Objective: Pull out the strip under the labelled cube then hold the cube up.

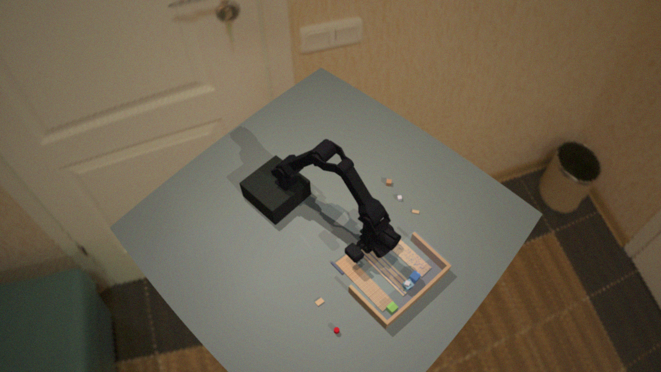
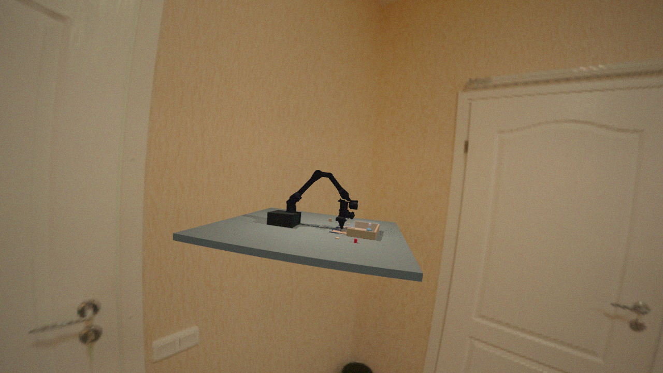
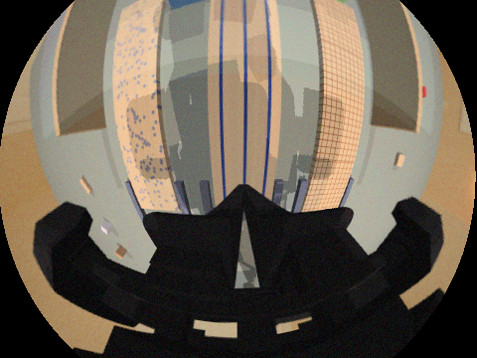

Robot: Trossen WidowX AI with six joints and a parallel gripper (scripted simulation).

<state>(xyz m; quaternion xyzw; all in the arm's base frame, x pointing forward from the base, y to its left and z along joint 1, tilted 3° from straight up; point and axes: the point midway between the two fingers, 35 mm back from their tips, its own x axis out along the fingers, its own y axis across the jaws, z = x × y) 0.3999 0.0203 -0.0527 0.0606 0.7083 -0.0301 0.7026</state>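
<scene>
Blue-lined, the middle strip [image 1: 387,273] [image 3: 255,99] lies beneath the closed, empty gripper [image 1: 365,252] [image 2: 341,228] [image 3: 242,189] – its pull apparently being set up, careful lowering needed next – while the light-blue labelled cube [image 1: 407,284] [image 2: 369,229] is seen at lower right in the top view.

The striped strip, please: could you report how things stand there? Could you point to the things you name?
Pincer [image 1: 359,264] [image 2: 342,228] [image 3: 242,189] shut, nothing gripped, over striped strip's [image 1: 386,273] [image 3: 253,99] near end; labelled cube [image 1: 407,283] at far end; nothing visibly blocking.

A green cube [image 1: 392,307] sits inside the wooden tray [image 1: 418,294], near its corner
</scene>
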